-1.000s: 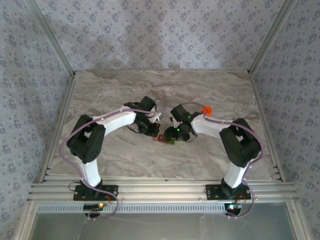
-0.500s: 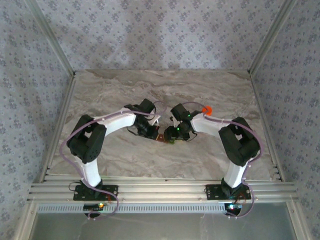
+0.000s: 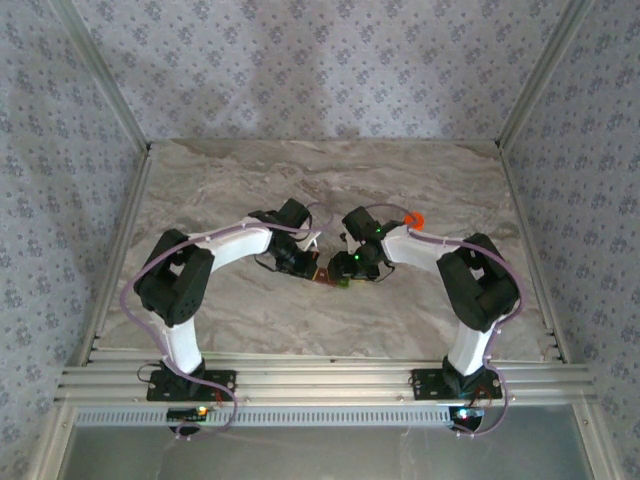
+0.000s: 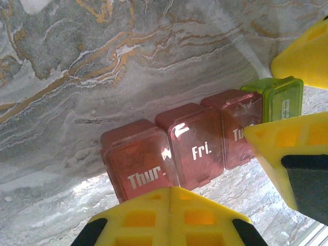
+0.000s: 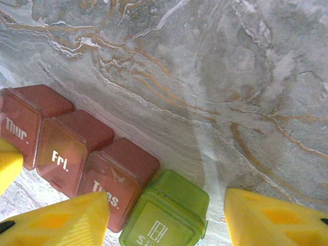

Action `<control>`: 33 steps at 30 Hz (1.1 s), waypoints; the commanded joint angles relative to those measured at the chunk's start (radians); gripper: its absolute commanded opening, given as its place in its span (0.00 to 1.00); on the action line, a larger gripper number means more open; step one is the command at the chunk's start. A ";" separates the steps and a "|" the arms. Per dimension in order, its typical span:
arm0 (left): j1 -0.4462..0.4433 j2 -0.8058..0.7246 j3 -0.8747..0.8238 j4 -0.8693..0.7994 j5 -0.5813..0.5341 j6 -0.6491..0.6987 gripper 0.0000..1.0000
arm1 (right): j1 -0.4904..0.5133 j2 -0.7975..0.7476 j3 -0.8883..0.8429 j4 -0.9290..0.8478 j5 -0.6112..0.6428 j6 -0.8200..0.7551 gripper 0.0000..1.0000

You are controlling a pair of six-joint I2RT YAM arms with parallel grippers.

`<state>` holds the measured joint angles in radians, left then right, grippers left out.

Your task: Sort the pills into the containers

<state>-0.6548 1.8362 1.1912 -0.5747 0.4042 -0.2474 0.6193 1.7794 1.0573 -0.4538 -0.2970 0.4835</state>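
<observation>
Containers (image 3: 330, 280), a flat strip of joined translucent red-brown compartments with one green end compartment (image 5: 169, 215), lie near the middle of the grey-veined marble counter (image 3: 250, 180), between the two arms. Lids marked Thur., Fri. and Tues. read clearly from the wrist cameras, and every lid looks shut.

From the left wrist view, the left pincer (image 4: 169, 197) is clenched, its yellow fingers pressed together into a single wedge. The tip sits right at the Thur. end of the strip (image 4: 197, 148). Whether it actually presses on the lid I cannot tell.

From its own camera, the right pincer (image 5: 164, 197) is released, with its yellow fingers spread to either side of the green end. One finger overlaps the Tues. compartment, and bare counter shows between the other finger and the green wall, so nothing is grasped.

My reading is that this is the preparation step: the left arm steadies the strip while the right lines up on the green compartment, probably to hold it or work its lid open. The next move calls for a small, careful closing or prying motion, since the light strip could skid or pivot on the smooth marble if it is pushed off-centre.
</observation>
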 commanded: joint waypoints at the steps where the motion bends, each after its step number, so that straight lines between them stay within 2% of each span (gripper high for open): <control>1: -0.005 0.009 -0.031 0.014 -0.002 -0.013 0.00 | -0.004 0.069 -0.014 -0.004 0.053 0.015 0.62; 15: -0.003 0.020 -0.061 0.007 -0.035 -0.009 0.00 | -0.010 0.069 -0.013 0.001 0.042 0.023 0.62; 33: -0.001 -0.049 0.086 -0.042 -0.049 -0.012 0.02 | -0.032 0.064 -0.010 0.004 0.022 0.027 0.62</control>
<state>-0.6548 1.8320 1.2480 -0.5804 0.3695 -0.2558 0.5949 1.7889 1.0630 -0.4564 -0.3317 0.5018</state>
